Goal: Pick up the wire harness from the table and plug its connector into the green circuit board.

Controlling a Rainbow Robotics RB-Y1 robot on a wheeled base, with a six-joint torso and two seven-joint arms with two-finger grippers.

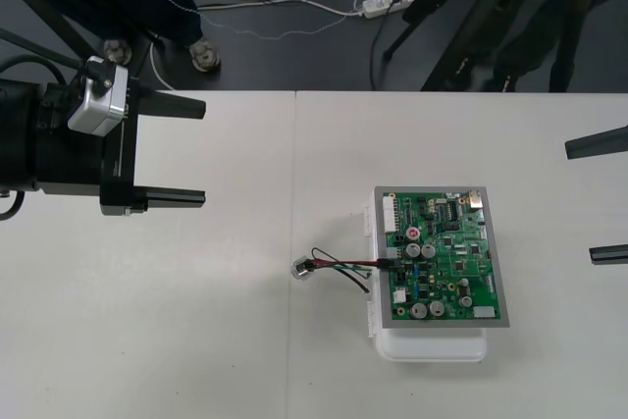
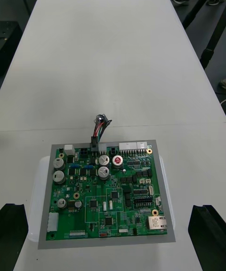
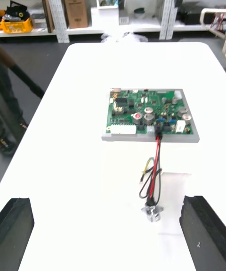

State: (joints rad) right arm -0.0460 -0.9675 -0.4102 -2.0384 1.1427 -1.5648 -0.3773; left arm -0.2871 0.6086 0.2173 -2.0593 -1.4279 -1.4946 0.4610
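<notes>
The green circuit board (image 1: pixel 446 257) rests on its white base (image 1: pixel 432 345) right of the table's middle. The harness's black plug (image 1: pixel 391 264) sits in a connector on the board's left edge. Its red, black and green wires (image 1: pixel 348 267) trail left over the table to the metal socket (image 1: pixel 303 268). My left gripper (image 1: pixel 201 151) hovers open at the far left, well away from the harness. My right gripper (image 1: pixel 581 201) stands open at the right edge, beyond the board. In the right wrist view the plug (image 2: pixel 94 146) stands in the board (image 2: pixel 106 191). The left wrist view shows the socket (image 3: pixel 153 213) lying between my open fingers (image 3: pixel 16 228).
A seam (image 1: pixel 293 242) runs down the table just left of the harness. Cables and a power strip (image 1: pixel 388 2) lie on the dark floor past the far edge.
</notes>
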